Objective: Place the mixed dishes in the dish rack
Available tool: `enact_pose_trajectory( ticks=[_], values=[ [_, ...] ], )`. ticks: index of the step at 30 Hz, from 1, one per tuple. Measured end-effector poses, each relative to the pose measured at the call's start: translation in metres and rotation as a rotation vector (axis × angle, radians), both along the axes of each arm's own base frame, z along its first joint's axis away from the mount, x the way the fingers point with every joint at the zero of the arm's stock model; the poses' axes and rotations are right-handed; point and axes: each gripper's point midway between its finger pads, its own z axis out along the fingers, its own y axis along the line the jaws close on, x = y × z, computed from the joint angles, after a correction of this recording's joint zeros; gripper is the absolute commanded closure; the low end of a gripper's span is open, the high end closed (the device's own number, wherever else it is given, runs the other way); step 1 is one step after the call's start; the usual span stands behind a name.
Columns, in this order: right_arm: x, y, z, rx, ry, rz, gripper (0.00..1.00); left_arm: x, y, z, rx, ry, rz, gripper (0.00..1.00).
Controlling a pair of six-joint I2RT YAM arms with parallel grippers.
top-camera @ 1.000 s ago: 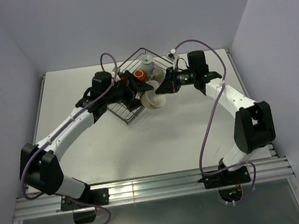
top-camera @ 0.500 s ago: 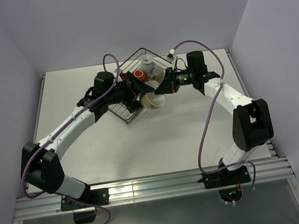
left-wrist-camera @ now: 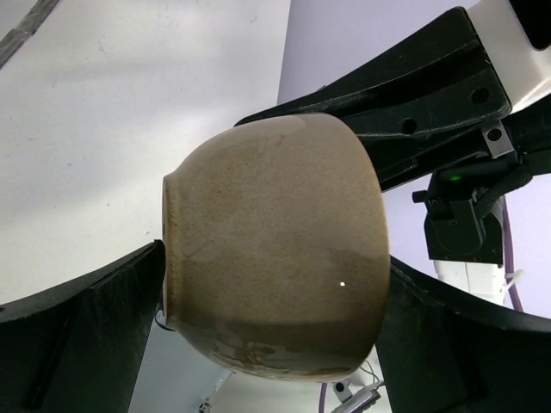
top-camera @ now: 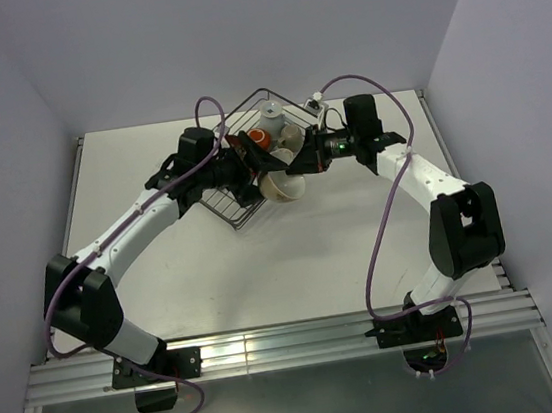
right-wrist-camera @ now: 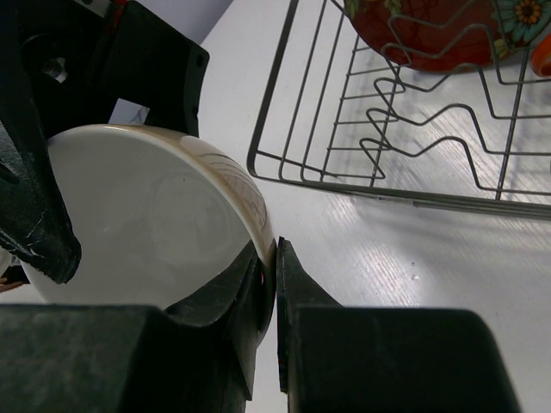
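Observation:
A cream bowl (top-camera: 284,186) hangs in the air just off the front corner of the dish rack (top-camera: 239,211), tipped on its side. My right gripper (top-camera: 297,164) is shut on its rim; the right wrist view shows both fingers pinching the rim (right-wrist-camera: 274,258) with the white inside of the bowl (right-wrist-camera: 146,215) to the left. My left gripper (top-camera: 260,177) is open with its fingers spread on either side of the bowl's brown outside (left-wrist-camera: 275,249), very close to it. The wire rack (right-wrist-camera: 387,163) holds a red floral plate (right-wrist-camera: 422,34), an orange-red mug (top-camera: 260,138) and a grey cup (top-camera: 272,121).
The rack stands diagonally at the back middle of the white table (top-camera: 264,268). Walls close in the table at the back and both sides. The two arms meet head-on over the rack's front right corner.
My left gripper has barely moved, and its fingers still flank the bowl. The right gripper and the bowl have barely shifted.

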Motion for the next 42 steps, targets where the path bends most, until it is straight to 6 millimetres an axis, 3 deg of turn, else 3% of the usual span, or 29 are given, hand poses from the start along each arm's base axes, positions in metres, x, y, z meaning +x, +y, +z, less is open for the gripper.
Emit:
enact_pose_trajectory(
  ticks=[13,42],
  values=[
    [-0.001,0.003,-0.009,-0.052,0.014,-0.003,1.00,-0.007,0.000,-0.022,0.102,0.032,-0.039,0.01],
    [0.001,0.020,-0.017,-0.101,0.062,-0.008,1.00,-0.012,-0.003,-0.026,0.103,0.013,-0.069,0.02]
  ],
)
